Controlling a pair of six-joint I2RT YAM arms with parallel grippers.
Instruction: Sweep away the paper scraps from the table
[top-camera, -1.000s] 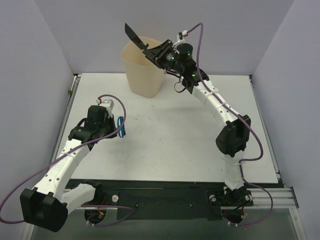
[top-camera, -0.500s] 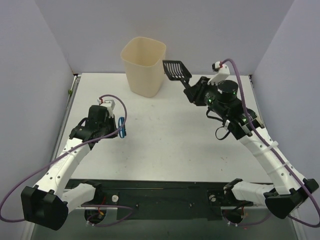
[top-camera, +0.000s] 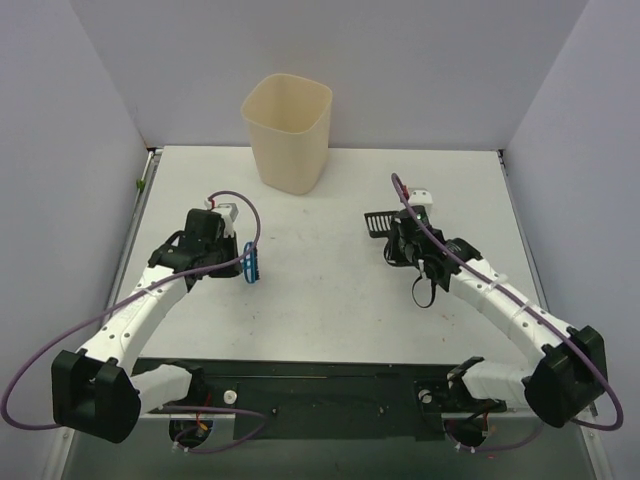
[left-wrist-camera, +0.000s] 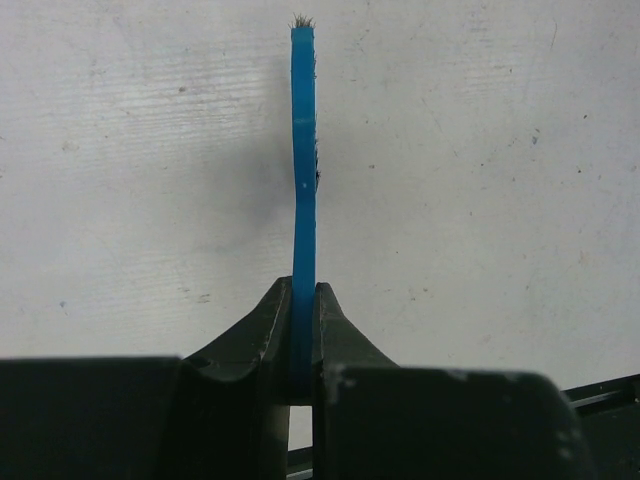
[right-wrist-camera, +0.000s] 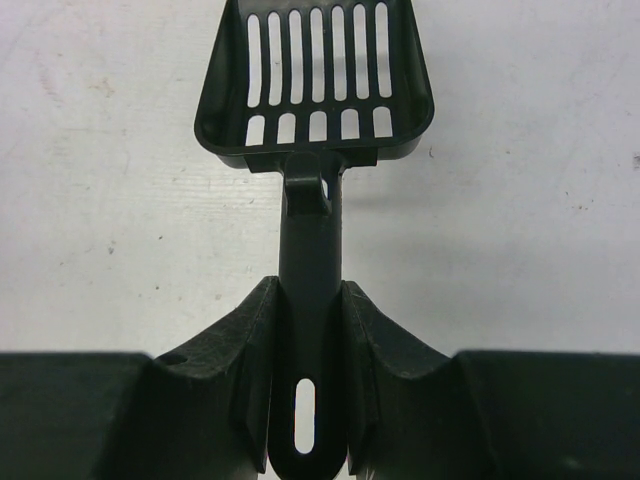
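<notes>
Left claw (left-wrist-camera: 304, 292), crouched low, clamps the brush (left-wrist-camera: 303, 150); right claw (right-wrist-camera: 310, 292), equally low, clamps the scoop (right-wrist-camera: 309, 215).

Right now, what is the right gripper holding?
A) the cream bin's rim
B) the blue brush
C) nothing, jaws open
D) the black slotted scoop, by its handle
D: the right gripper is clamped on the handle of the black slotted scoop; the blue brush sits in the left gripper.
</notes>
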